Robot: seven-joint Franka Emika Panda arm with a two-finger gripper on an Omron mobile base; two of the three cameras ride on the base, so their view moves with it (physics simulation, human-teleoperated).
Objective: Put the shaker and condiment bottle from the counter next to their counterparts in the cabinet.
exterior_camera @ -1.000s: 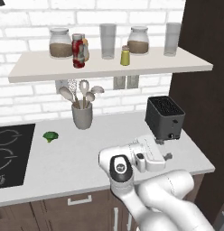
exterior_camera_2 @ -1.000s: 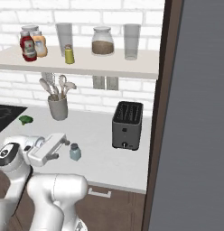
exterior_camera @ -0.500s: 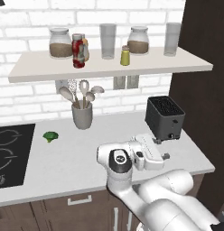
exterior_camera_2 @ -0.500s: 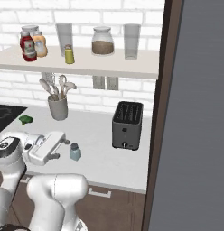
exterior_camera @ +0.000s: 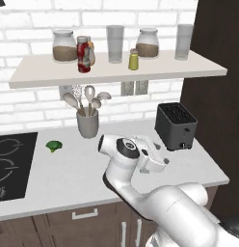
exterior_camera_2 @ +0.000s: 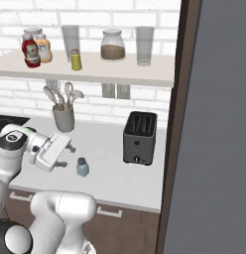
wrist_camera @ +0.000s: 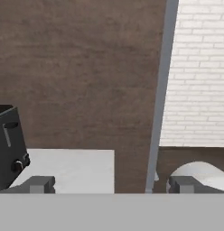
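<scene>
Shaker [exterior_camera_2: 82,167] sits on the pale counter [exterior_camera_2: 110,173] left of the black toaster [exterior_camera_2: 139,137], white brick wall behind. Gripper [exterior_camera_2: 59,154] hangs wide open nearby, holding nothing.

Matt pale counter [exterior_camera_2: 110,173], rough white brick wall [exterior_camera: 34,103]

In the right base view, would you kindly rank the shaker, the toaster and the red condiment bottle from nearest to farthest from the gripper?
1. Shaker, on the counter just beside the open gripper.
2. Toaster, farther right on the counter.
3. Condiment bottle, up on the shelf's left end.
</scene>
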